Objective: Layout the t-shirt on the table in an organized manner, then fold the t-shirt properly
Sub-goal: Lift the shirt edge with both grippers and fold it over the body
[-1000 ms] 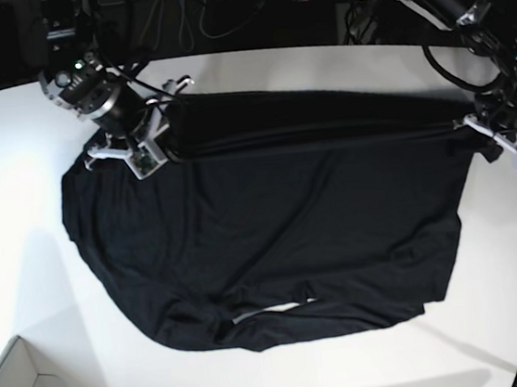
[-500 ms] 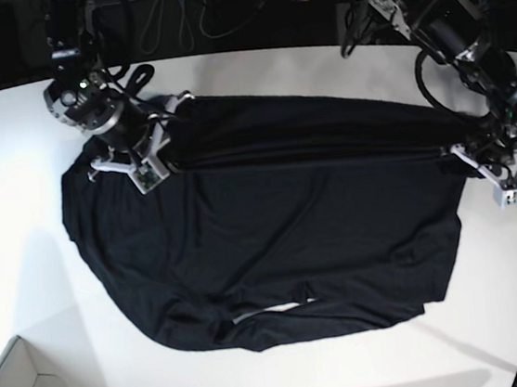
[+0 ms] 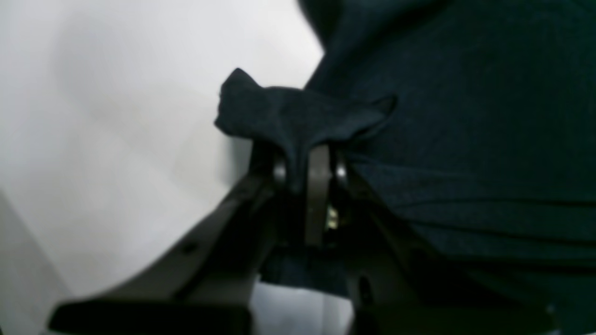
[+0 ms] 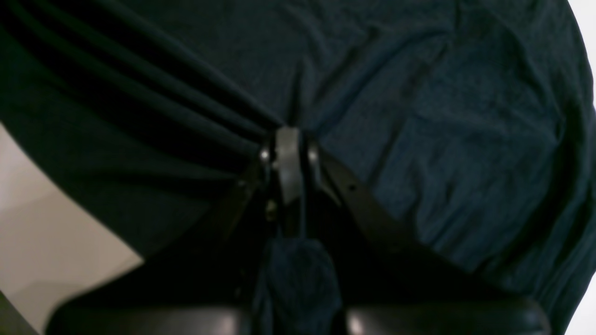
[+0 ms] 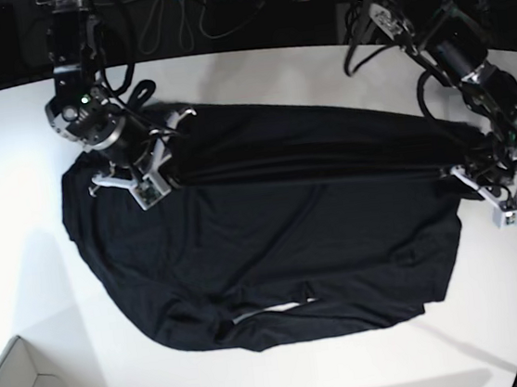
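Base view shows the shirt [image 5: 273, 238] spread across the middle of the desk [image 5: 15, 184]. Left tool [image 5: 481, 179], at right, pinches its edge; right tool [image 5: 154, 163], upper left, is clenched on a taut fold.

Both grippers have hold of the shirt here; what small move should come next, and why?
Probably carry the pinched edge further toward the near side. Both the left gripper and right gripper are shut on the t-shirt, a taut fold runs between them, and the near hem looks rumpled on the table.
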You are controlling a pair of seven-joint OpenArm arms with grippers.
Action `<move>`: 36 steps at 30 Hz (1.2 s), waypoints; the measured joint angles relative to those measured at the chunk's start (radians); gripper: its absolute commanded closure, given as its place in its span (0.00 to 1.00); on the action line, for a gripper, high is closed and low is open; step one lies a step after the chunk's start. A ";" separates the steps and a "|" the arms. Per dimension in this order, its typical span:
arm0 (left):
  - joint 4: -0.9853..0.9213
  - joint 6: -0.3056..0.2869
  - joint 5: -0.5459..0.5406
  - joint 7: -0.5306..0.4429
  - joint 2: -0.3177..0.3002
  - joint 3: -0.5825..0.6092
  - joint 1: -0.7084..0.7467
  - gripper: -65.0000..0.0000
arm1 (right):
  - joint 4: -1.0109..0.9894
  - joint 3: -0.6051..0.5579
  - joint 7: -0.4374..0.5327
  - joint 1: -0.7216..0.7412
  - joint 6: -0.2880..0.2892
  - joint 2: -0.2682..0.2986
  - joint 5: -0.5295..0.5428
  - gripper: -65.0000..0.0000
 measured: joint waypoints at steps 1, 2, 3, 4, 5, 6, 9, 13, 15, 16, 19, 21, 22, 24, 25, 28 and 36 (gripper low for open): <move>-0.006 0.000 0.000 -0.002 -0.002 0.000 -0.001 1.00 | -0.002 0.000 0.000 0.003 0.000 0.000 0.000 1.00; -0.013 0.000 0.000 -0.003 -0.006 0.000 0.000 1.00 | -0.004 0.000 0.000 0.005 0.000 0.000 0.000 1.00; -0.014 0.000 0.000 -0.002 -0.010 -0.001 0.001 0.99 | -0.006 0.000 0.001 0.004 0.000 0.000 0.000 1.00; -0.014 0.000 0.001 0.002 -0.011 -0.004 0.001 0.99 | -0.012 0.000 0.003 0.002 0.000 0.000 0.001 1.00; -0.014 0.000 0.001 0.001 -0.013 -0.003 0.000 0.99 | -0.019 0.000 0.003 0.002 0.000 0.000 0.000 1.00; -0.014 0.000 0.001 0.000 -0.015 0.012 0.001 0.99 | -0.020 0.000 -0.001 0.001 0.000 0.000 0.000 1.00; -0.014 0.000 0.000 0.000 -0.027 0.064 0.001 0.99 | -0.020 0.000 0.000 0.000 0.000 0.000 0.000 1.00; -0.014 0.000 0.000 -0.003 -0.033 0.087 0.003 0.99 | -0.020 0.002 0.000 0.000 0.000 0.000 0.000 1.00; -0.014 0.000 0.000 -0.003 -0.034 0.087 0.005 0.99 | -0.020 0.002 0.000 0.000 0.000 0.000 0.000 0.97; -0.014 0.000 0.001 -0.003 -0.034 0.087 0.005 0.99 | -0.020 0.002 0.000 -0.001 0.000 0.000 0.000 0.93; -0.014 0.000 0.001 -0.003 -0.035 0.087 0.005 0.99 | -0.019 0.003 -0.001 -0.002 0.000 0.001 -0.012 0.79; -0.014 0.000 0.004 -0.003 -0.037 0.087 0.005 0.99 | -0.013 0.004 0.000 -0.010 -0.005 0.003 -0.058 0.71; -0.014 0.000 0.005 -0.003 -0.036 0.087 0.006 0.99 | -0.008 0.004 -0.001 -0.018 -0.007 0.002 -0.080 0.68; -0.010 0.000 0.005 -0.003 -0.036 0.087 0.006 0.98 | 0.015 0.006 -0.002 -0.037 -0.008 0.000 -0.090 0.65; -0.007 0.000 0.004 -0.003 -0.036 0.087 0.005 0.95 | 0.031 0.006 -0.002 -0.046 -0.008 0.000 -0.089 0.65; -0.003 0.000 0.004 -0.003 -0.037 0.087 0.005 0.80 | 0.079 0.005 0.000 -0.068 -0.009 0.000 -0.087 0.65; 0.010 0.000 0.003 0.001 -0.038 0.087 0.038 0.64 | 0.150 0.008 0.000 -0.162 -0.011 0.000 -0.087 0.65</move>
